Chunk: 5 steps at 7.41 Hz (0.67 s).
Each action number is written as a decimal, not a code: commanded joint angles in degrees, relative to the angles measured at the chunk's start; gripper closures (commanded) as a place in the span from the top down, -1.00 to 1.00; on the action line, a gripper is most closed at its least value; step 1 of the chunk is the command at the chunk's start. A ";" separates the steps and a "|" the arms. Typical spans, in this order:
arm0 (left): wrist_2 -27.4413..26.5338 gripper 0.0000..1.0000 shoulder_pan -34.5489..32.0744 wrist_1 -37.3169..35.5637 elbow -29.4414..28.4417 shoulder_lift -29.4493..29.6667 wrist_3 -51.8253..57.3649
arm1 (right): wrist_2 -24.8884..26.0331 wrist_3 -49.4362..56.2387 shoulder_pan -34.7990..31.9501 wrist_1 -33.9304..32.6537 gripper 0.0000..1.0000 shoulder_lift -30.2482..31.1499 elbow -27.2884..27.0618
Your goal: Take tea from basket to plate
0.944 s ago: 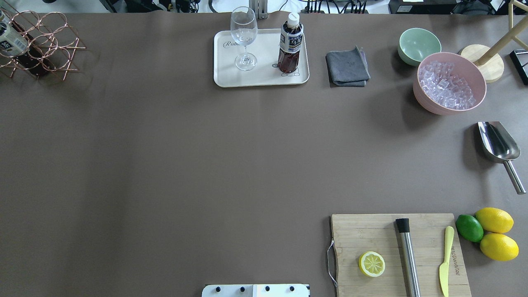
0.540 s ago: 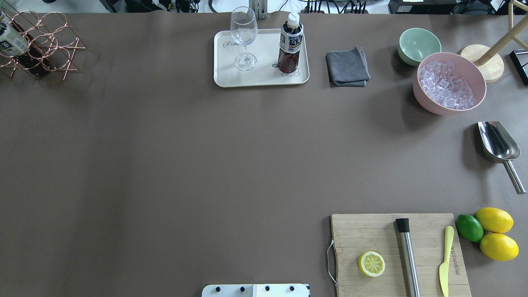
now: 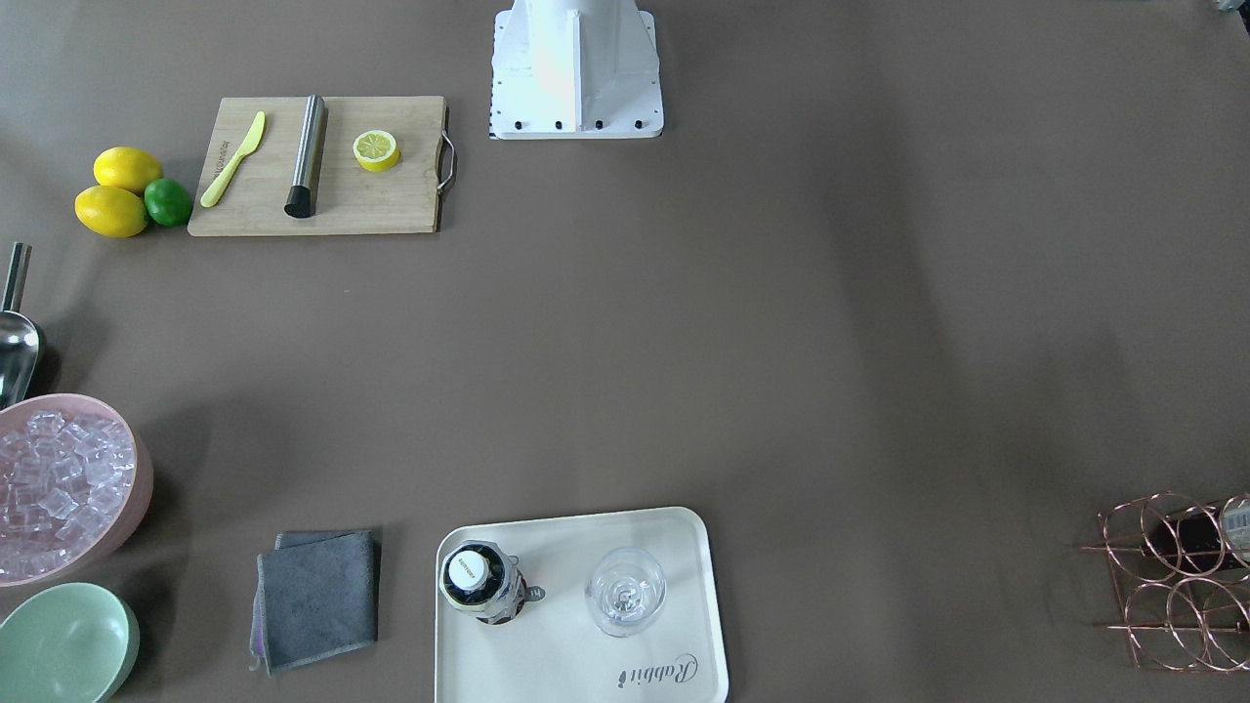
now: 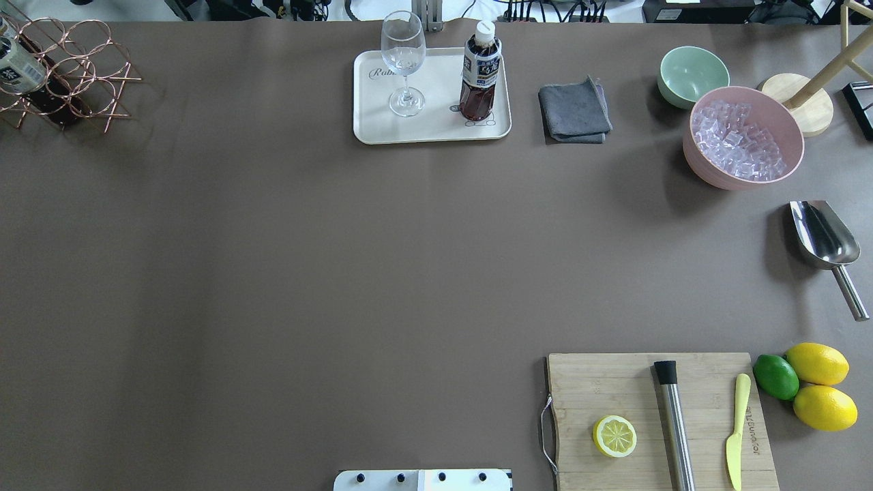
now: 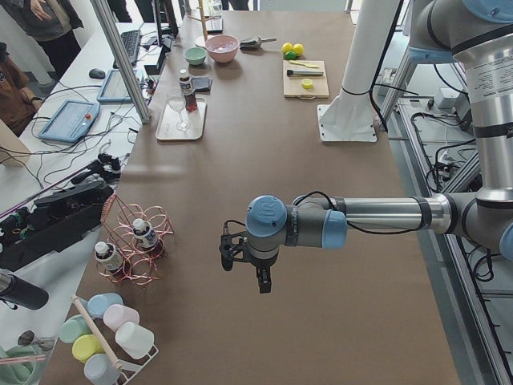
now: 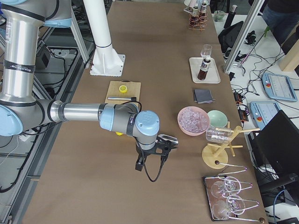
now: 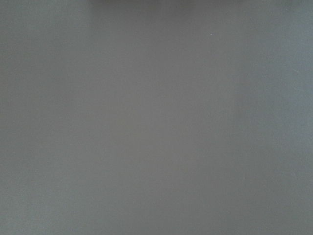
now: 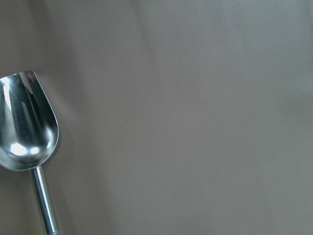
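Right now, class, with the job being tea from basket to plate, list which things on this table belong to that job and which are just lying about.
Belongs to the job:
tea, standing on the plate
plate
basket, holding other bottles

Just lying about:
stemmed glass
grey cloth
green bowl
ice bowl
scoop
cutting board
lime

The tea [image 4: 480, 76], a small dark red-brown bottle with a white cap, stands up on the cream plate [image 4: 436, 131], far from the left claw [image 5: 247, 261]. The copper wire basket [image 5: 130, 241] sits nearer it.
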<state>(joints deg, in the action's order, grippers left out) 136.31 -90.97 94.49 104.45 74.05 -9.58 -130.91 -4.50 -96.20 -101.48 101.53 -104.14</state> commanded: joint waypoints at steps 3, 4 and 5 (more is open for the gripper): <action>-0.08 0.96 0.09 -2.55 -0.04 0.57 0.00 | 0.04 0.01 -0.22 -0.12 1.00 0.07 -0.45; -0.17 0.96 0.09 -2.56 -0.04 0.57 0.00 | 0.04 0.01 -0.30 -0.12 1.00 -0.02 -0.45; -0.17 0.96 0.09 -2.56 -0.13 0.57 0.00 | 0.04 0.01 -0.30 -0.21 1.00 -0.02 -0.45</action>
<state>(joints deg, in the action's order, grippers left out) 136.19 -90.88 92.25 104.42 74.51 -9.58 -130.89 -4.48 -96.46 -101.61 101.59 -104.56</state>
